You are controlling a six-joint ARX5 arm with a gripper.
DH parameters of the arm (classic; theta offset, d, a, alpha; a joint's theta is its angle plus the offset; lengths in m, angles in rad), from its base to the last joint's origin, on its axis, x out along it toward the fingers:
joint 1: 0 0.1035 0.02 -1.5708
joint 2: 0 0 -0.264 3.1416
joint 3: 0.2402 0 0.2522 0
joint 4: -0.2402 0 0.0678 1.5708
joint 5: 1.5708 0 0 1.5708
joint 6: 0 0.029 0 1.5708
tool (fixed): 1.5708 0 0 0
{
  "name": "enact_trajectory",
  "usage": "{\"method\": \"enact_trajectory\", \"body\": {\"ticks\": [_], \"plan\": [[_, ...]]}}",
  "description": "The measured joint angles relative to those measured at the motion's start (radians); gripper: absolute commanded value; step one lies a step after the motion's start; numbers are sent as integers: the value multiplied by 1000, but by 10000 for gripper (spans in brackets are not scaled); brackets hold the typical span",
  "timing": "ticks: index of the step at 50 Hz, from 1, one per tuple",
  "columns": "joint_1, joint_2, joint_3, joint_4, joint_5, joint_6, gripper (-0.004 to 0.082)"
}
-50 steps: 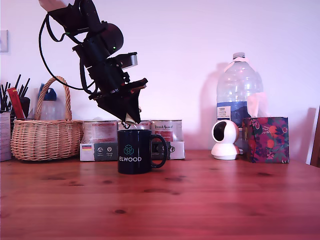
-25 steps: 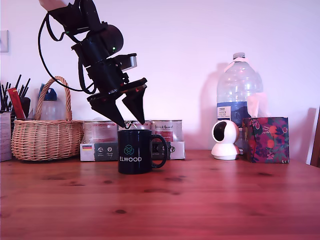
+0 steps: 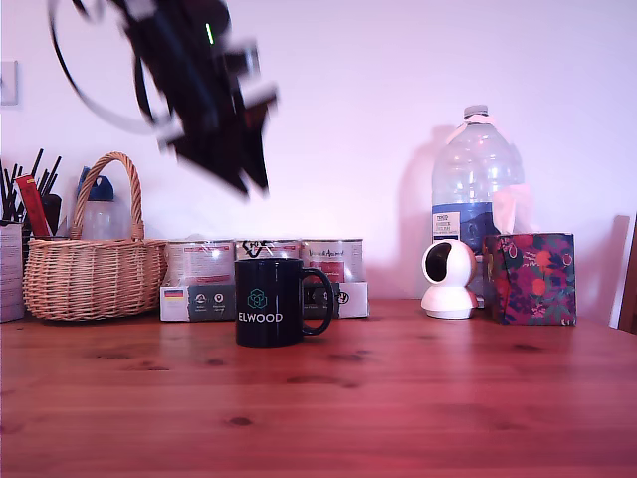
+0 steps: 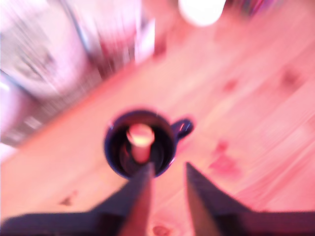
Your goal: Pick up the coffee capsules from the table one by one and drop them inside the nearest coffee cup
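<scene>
The black ELWOOD mug (image 3: 267, 302) stands on the reddish wooden table (image 3: 398, 398), handle toward the exterior view's right. My gripper (image 3: 251, 186) hangs well above it, blurred by motion. In the wrist view I look straight down into the mug (image 4: 107, 142), where one beige capsule (image 4: 140, 135) lies inside. My two dark fingers (image 4: 142, 196) stand apart with nothing between them, so the gripper (image 4: 169, 167) is open. No other capsule shows on the table (image 4: 246, 98).
Behind the mug stands a row of silver tins (image 3: 199, 261) on small boxes. A wicker basket (image 3: 85, 274) and pens (image 3: 25, 199) are at the exterior view's left. A white camera (image 3: 447, 279), water bottle (image 3: 476, 169) and floral tissue box (image 3: 530, 277) stand at its right.
Earlier the gripper held a capsule just over the mug. It opened, the capsule dropped in, and the arm has since risen fast.
</scene>
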Motion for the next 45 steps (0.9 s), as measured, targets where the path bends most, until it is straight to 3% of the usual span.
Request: {"method": "enact_trajectory", "body": {"ticks": [13, 20, 33, 45], "plan": [[0, -138, 0, -18, -22, -13, -14], [0, -243, -58, 31, -62, -13, -15], [22, -497, -355, 188, -106, -37, -14], [102, -712, -742, 356, -136, -100, -14]]}}
